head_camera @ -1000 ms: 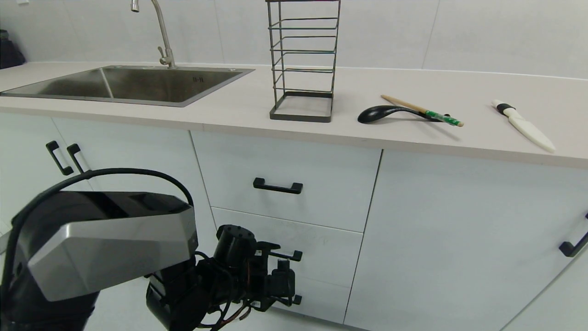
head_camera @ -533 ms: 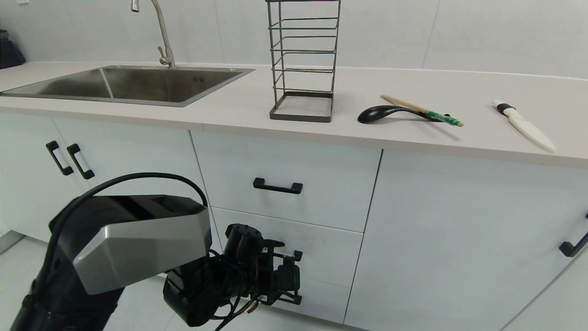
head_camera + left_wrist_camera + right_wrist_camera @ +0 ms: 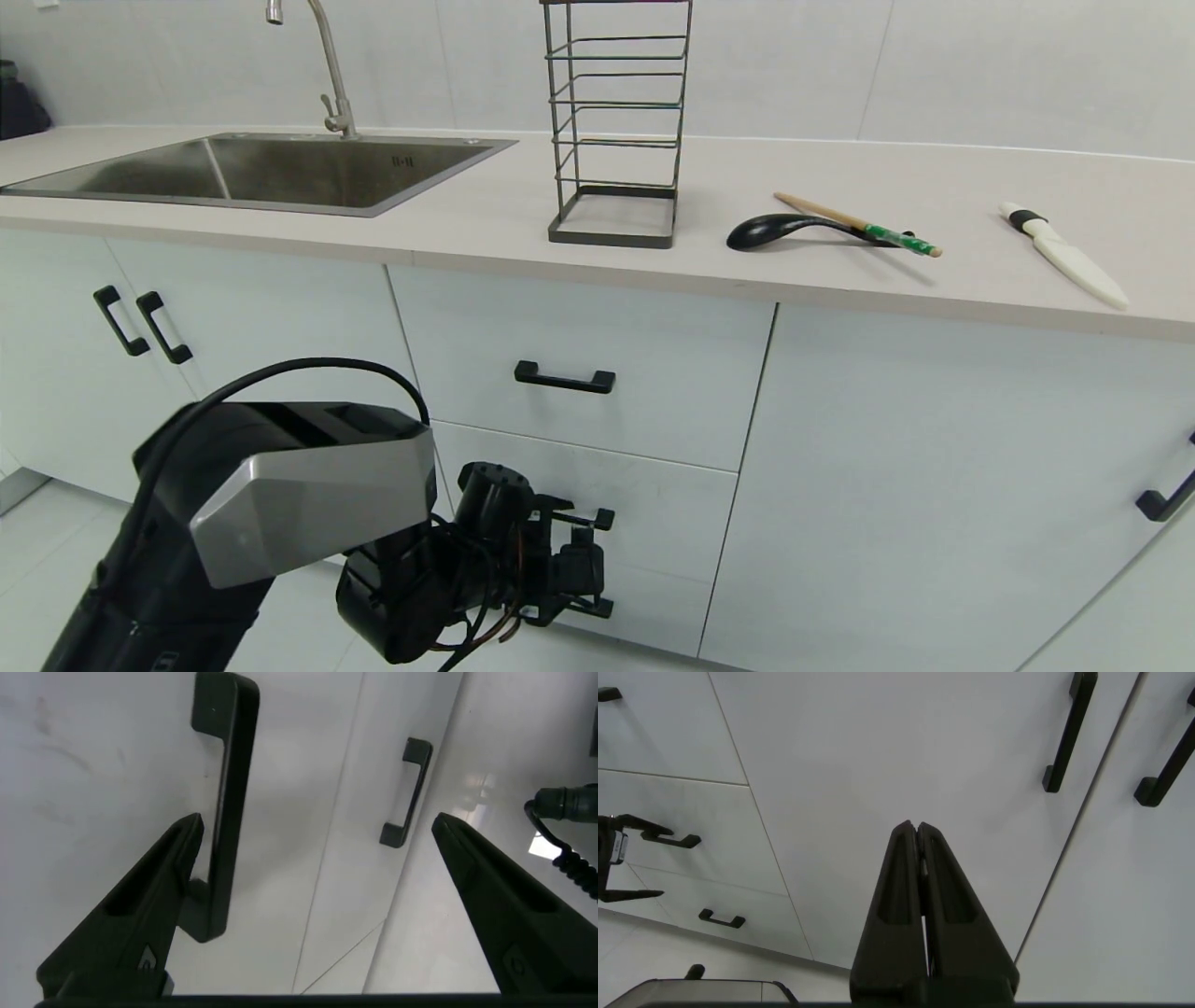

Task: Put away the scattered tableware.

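Observation:
On the counter lie a black spoon, a pair of chopsticks resting across its handle, and a white knife at the far right. An empty wire rack stands left of them. My left gripper hangs low in front of the drawers, well below the counter, open and empty. In the left wrist view the left gripper has a black drawer handle just inside one finger. My right gripper is shut on nothing, facing the white cabinet fronts.
A steel sink with a tap sits at the counter's left. Below are white drawers, the top one with a black handle, and cabinet doors with handles. Open counter lies between rack and spoon.
My left arm has swung to the right and closer to the drawers. The gripper shifted slightly right and stays open. The tableware has not moved.

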